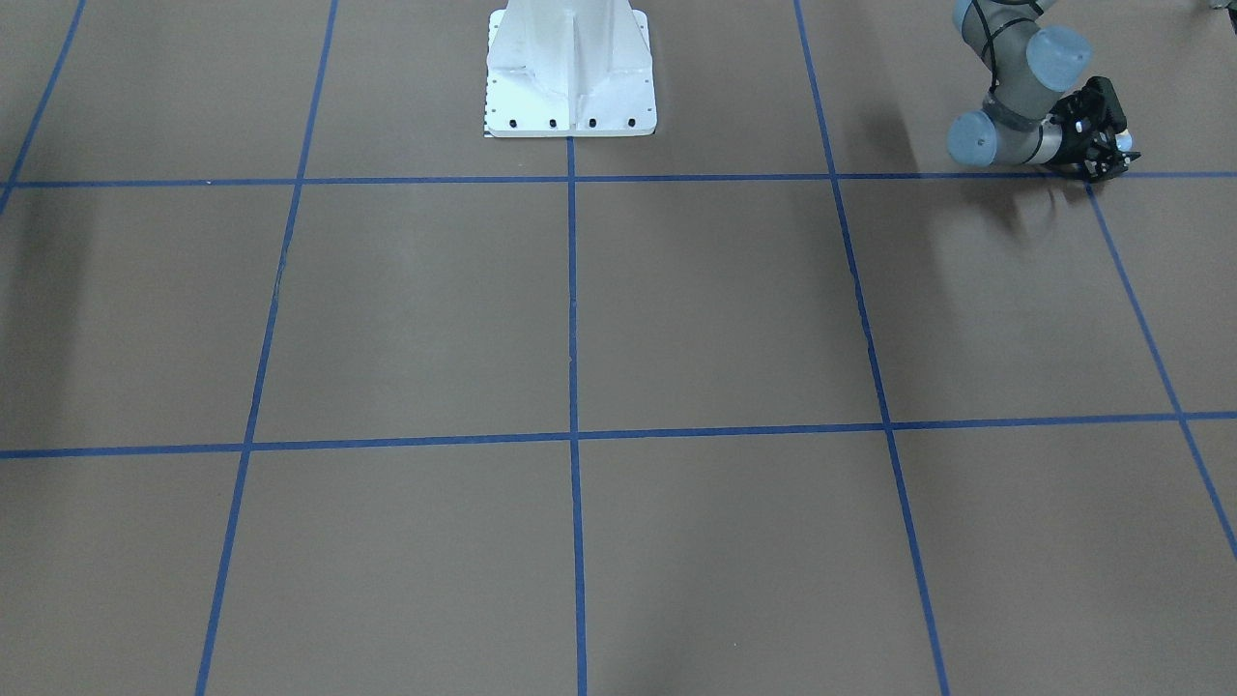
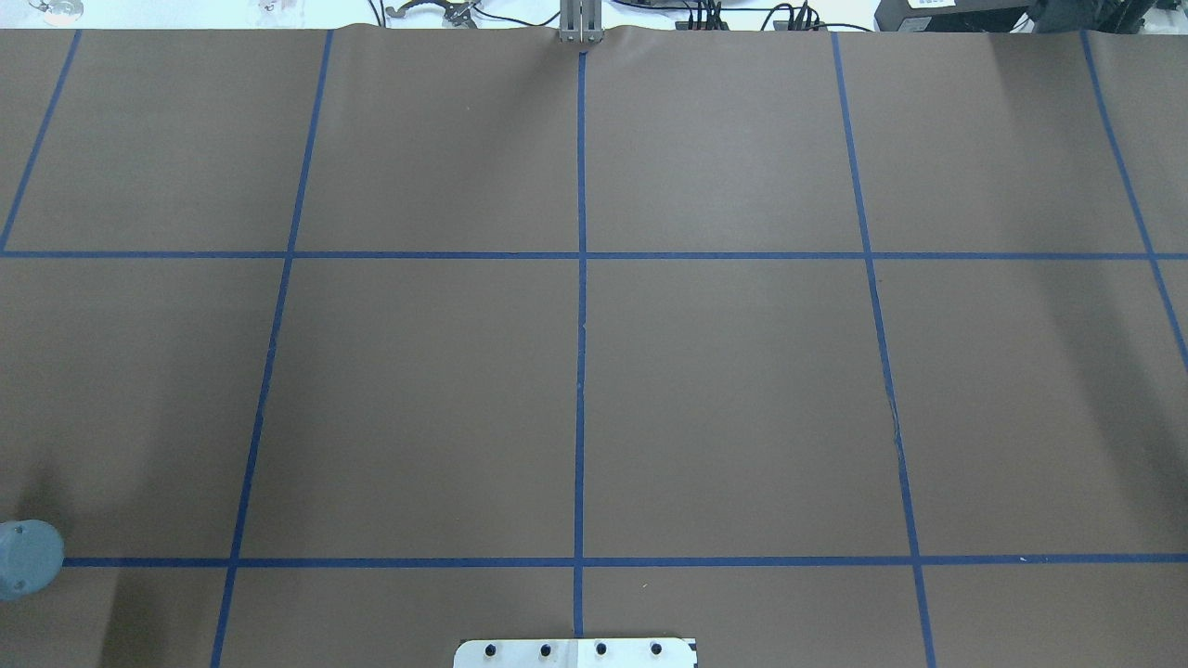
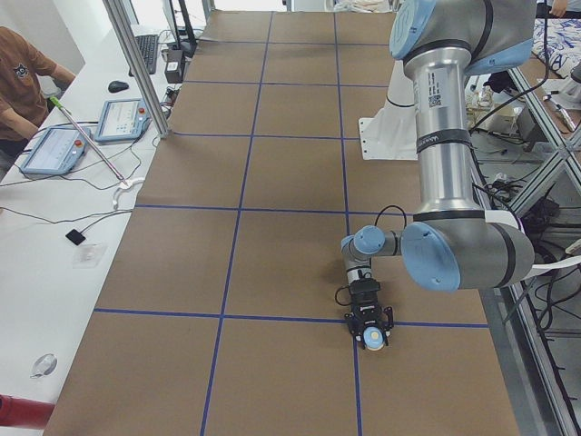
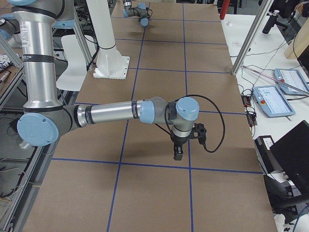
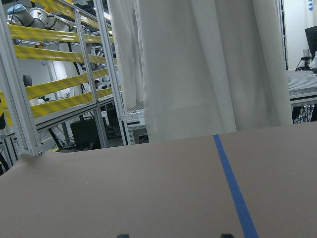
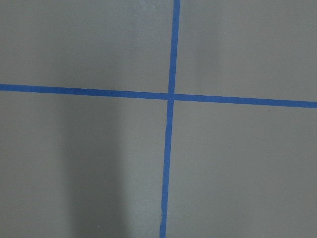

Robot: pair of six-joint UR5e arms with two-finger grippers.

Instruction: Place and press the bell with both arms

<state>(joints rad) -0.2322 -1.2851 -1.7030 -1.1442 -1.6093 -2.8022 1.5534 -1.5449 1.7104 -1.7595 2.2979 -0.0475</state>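
Note:
The bell is a small light-blue and cream dome lying at the table's end on my left. My left gripper lies low over the brown table, its black fingers on both sides of the bell and close against it. The left gripper also shows in the front-facing view, on a blue tape line. In the left wrist view only two fingertips show at the bottom edge, and the bell is hidden. My right gripper points straight down over a tape crossing; I cannot tell if it is open or shut.
The white pedestal stands at the robot's side of the table. Blue tape divides the brown cover into squares. A person, two tablets and a metal post are along the far side.

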